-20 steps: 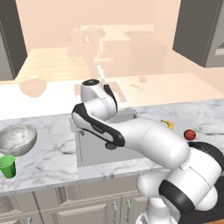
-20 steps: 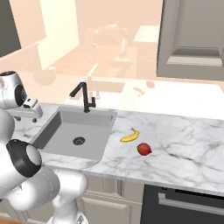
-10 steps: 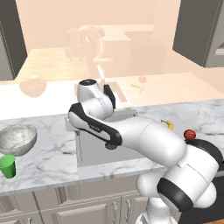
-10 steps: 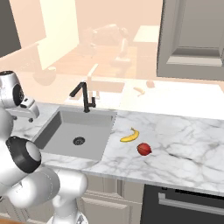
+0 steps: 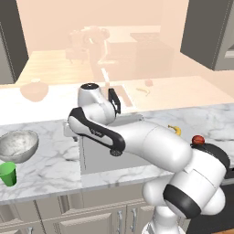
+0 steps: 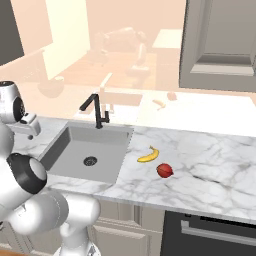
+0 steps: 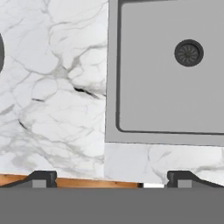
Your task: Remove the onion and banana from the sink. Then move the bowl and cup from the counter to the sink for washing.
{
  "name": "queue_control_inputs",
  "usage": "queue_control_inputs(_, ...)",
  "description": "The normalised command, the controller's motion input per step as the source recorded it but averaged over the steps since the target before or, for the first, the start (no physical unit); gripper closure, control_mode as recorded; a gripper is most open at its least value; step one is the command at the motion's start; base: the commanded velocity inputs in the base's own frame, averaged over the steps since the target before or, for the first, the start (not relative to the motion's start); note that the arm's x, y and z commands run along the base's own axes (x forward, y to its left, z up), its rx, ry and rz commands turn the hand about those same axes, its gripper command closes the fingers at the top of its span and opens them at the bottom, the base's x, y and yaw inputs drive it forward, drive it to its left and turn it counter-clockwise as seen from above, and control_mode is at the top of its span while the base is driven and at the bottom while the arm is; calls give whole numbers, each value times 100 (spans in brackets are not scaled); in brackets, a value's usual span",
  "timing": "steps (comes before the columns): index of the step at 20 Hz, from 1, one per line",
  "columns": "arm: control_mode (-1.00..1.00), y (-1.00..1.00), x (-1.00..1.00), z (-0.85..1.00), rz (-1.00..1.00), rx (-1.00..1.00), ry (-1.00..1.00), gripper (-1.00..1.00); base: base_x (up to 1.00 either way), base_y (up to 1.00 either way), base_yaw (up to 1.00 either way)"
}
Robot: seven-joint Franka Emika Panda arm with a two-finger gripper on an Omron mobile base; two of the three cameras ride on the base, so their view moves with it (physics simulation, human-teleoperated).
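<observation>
Marble tabletop (image 6: 210, 165) carries the banana (image 6: 148, 155) and onion (image 6: 165, 170) right of the emptied sink (image 6: 87, 150); at the left base view's lower left sit 2 targets, bowl (image 5: 17, 145) and cup (image 5: 7, 173); gripper (image 7: 110, 177) wide apart, so straddle the bowl's rim squarely.

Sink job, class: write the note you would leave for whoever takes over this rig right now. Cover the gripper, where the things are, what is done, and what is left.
Gripper: open, empty, above the counter at the sink's left edge.
Banana and onion: on the counter right of the sink, apart. Removal done.
Sink: nothing in the basin but the drain.
Bowl and cup: on the counter left of the sink, untouched.
Left: move bowl and cup into the sink.
</observation>
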Motion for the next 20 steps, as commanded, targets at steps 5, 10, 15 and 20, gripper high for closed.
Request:
queue_control_inputs(5, -100, 21, 1, 0, 0, 3, 0, -100, 0, 0, 0)
queue_control_inputs(10, -100, 21, 6, 0, 0, 0, 0, -100, 0, 0, 0)
queue_control_inputs(15, -100, 22, 8, 0, 0, 1, 0, -100, 0, 0, 0)
queue_control_inputs(20, -100, 21, 8, 0, 0, 3, 0, -100, 0, 0, 0)
